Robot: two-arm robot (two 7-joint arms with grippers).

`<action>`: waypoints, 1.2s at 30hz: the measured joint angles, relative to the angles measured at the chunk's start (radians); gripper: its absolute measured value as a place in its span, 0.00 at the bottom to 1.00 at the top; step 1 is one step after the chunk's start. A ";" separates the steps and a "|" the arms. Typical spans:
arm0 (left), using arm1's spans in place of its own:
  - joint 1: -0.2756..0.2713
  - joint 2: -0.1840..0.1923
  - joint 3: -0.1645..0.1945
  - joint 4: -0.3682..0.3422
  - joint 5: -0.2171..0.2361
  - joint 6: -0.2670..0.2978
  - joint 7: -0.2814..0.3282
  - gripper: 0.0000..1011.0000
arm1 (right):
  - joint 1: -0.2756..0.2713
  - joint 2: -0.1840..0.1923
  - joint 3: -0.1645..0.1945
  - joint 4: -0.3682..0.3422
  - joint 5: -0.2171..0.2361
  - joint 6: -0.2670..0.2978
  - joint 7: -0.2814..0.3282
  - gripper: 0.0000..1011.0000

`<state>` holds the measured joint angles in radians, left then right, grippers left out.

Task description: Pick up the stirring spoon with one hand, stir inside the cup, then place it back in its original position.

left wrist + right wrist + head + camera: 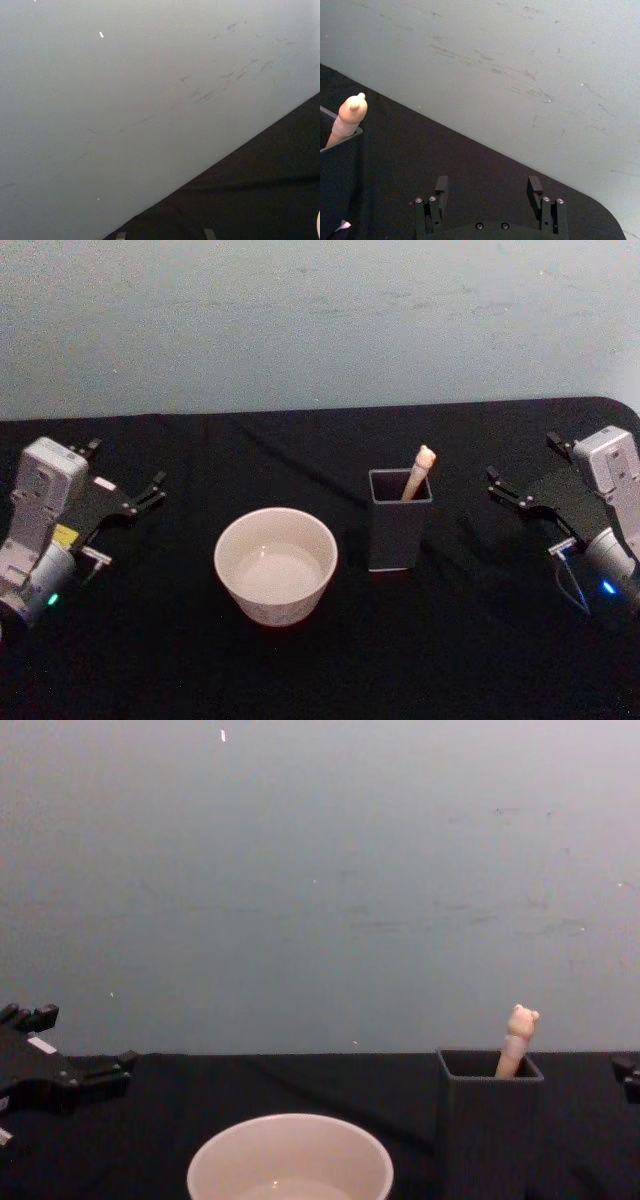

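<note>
The stirring spoon (418,473) is standing in the dark grey holder (400,532). Only its beige handle with the small bear knob is coming out over the rim, and the metal bowl is hidden inside. The handle is leaning a little toward the right gripper's side, so its long axis is almost upright.

The right gripper (523,460) is waiting near the holder, with bare black table (450,640) between them. From its jaws the spoon is lying inward, toward the middle of the table. These jaws are standing wide apart and are holding nothing. The left gripper (125,468) is resting on the other side of the cup (275,612), also with its jaws spread and empty. From those jaws the spoon is lying beyond the cup, well apart. So I am judging that the right arm is the nearer one, and that it is needing to travel inward and close on the handle just under the knob.

The right wrist view is showing the two fingers (441,186) open, with the handle off to one side of the gap and not between them. The head view is not making this so plain. The chest view is showing how the knob is rising over the holder rim. It is also showing the cup standing beside the holder, apart from it.
</note>
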<state>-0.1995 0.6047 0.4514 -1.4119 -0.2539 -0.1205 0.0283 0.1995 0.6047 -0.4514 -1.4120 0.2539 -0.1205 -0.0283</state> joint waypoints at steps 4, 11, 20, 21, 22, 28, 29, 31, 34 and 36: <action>0.000 0.000 0.000 0.000 0.000 0.000 0.000 0.99 | 0.000 0.000 0.000 0.000 0.000 0.000 0.000 0.99; 0.000 0.000 0.000 0.000 0.000 0.000 0.000 0.99 | 0.000 0.000 0.000 0.000 0.000 0.000 0.000 0.99; 0.000 0.000 0.000 0.000 0.000 0.000 0.000 0.99 | 0.000 0.000 0.000 0.000 0.000 0.000 0.000 0.99; 0.000 0.000 0.000 0.000 0.000 0.000 0.000 0.99 | 0.000 0.000 0.000 0.000 0.000 0.000 0.000 0.99; 0.000 0.000 0.000 0.000 0.000 0.000 0.000 0.99 | 0.000 0.000 0.000 0.000 0.000 0.000 0.000 0.99; 0.000 0.000 0.000 0.000 0.000 0.000 0.000 0.99 | 0.000 0.000 0.000 0.000 0.000 0.000 0.000 0.99; 0.000 0.000 0.000 0.000 0.000 0.000 0.000 0.99 | 0.000 0.000 0.000 0.000 0.000 0.000 0.000 0.99; 0.000 0.000 0.000 0.000 0.000 0.000 0.000 0.99 | 0.000 0.000 0.000 0.000 0.000 0.000 0.000 0.99; 0.000 0.000 0.000 0.000 0.000 0.000 0.000 0.99 | 0.000 0.000 0.000 0.000 0.000 0.000 0.000 0.99; 0.000 0.000 0.000 0.000 0.000 0.000 0.000 0.99 | 0.000 0.000 0.000 0.000 0.000 0.000 0.000 0.99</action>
<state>-0.1995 0.6047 0.4514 -1.4120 -0.2539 -0.1205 0.0283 0.1995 0.6047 -0.4514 -1.4119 0.2538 -0.1206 -0.0283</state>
